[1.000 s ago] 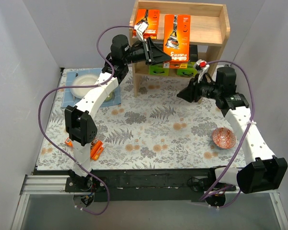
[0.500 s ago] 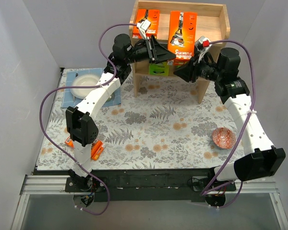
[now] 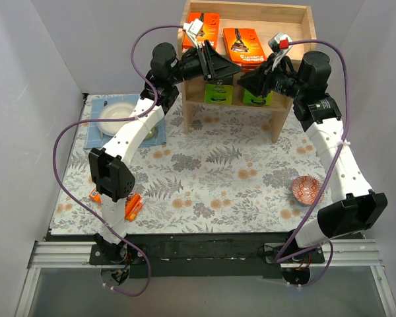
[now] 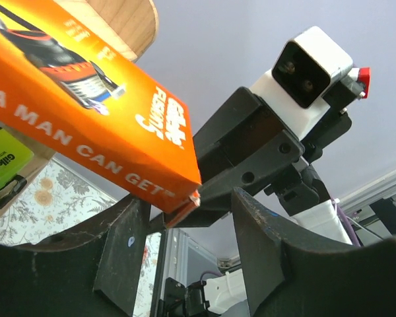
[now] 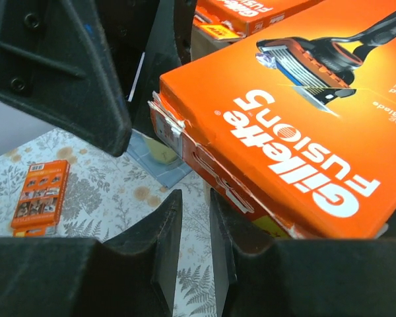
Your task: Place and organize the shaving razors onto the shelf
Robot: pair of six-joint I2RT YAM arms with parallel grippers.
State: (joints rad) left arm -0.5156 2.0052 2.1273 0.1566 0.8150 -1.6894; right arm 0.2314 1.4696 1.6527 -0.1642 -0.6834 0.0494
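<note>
The wooden shelf (image 3: 297,49) stands at the back. One orange razor pack (image 3: 202,23) stands on its top tier. A second orange pack (image 3: 243,43) lies tilted on the top tier, its near end at the front rim; it also shows in the left wrist view (image 4: 86,105) and the right wrist view (image 5: 297,112). My left gripper (image 3: 228,66) (image 4: 191,198) is open, the pack's corner just above its gap. My right gripper (image 3: 244,79) (image 5: 196,198) is shut and empty, right under the pack's edge. Two green packs (image 3: 219,93) (image 3: 257,99) sit on the lower tier. A third orange pack (image 3: 133,207) (image 5: 39,198) lies on the table.
A white bowl (image 3: 116,113) and a yellow-green cup (image 3: 155,133) sit on a blue mat (image 3: 92,135) at the left. A red patterned bowl (image 3: 308,190) sits at the right. Both arms crowd the shelf's front.
The second orange pack has tipped back from upright at the shelf front to lying on the top tier. My right gripper rose to the pack. My left gripper moved up slightly.
</note>
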